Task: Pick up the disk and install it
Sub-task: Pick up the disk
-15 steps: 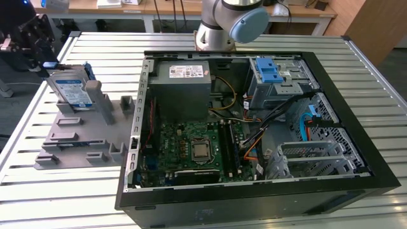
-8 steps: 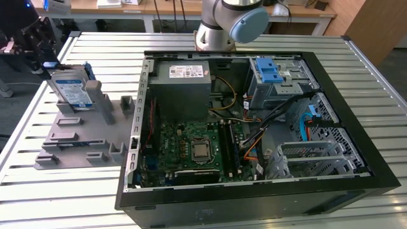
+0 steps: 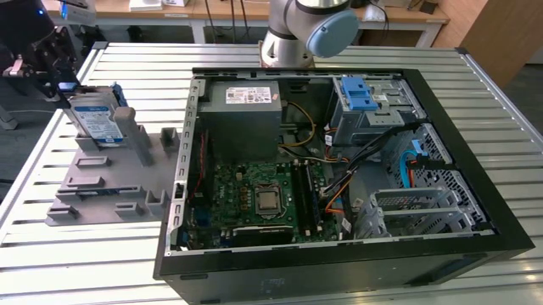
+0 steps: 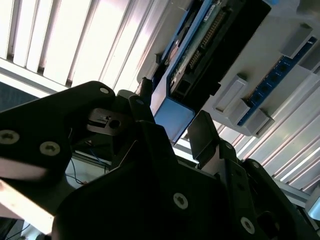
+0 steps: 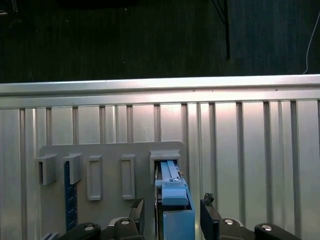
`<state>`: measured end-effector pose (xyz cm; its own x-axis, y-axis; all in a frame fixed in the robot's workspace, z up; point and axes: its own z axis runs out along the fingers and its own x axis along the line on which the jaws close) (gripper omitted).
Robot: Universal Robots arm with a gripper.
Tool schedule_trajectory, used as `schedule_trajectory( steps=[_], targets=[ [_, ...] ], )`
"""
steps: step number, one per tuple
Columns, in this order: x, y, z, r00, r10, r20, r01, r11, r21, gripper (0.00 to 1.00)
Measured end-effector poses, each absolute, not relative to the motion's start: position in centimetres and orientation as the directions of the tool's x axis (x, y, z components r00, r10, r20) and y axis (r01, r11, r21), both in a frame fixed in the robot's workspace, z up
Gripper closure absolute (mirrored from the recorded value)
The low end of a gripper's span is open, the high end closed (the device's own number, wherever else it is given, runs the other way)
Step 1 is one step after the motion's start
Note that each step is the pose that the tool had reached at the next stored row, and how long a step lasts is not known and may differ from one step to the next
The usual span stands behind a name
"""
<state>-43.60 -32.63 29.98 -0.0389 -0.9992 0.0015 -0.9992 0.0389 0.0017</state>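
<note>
My claw [image 5: 173,202] stands wide astride the disk [image 5: 176,222]. I judge the disk stiff, heavy, shock-sensitive; grip its flat faces.

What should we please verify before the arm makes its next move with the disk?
1. Disk standing upright in the grey holder: ok.
2. Gripper straddling the disk, one of its fingers on each side: ok.
3. Fingers pressed onto the disk: not ok; gaps show on both sides in the first wrist view.
4. Computer case open: ok.
5. Drive bay free to take the disk: cannot tell.
</note>
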Motion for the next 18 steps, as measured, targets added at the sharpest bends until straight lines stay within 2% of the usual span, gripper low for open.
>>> schedule_trajectory(
  steps=[18],
  targets=[
    [-43.61, -32.63, 28.89, -0.036, -0.999, 0.002, -0.999, 0.036, 0.002, 0.44]
  ],
)
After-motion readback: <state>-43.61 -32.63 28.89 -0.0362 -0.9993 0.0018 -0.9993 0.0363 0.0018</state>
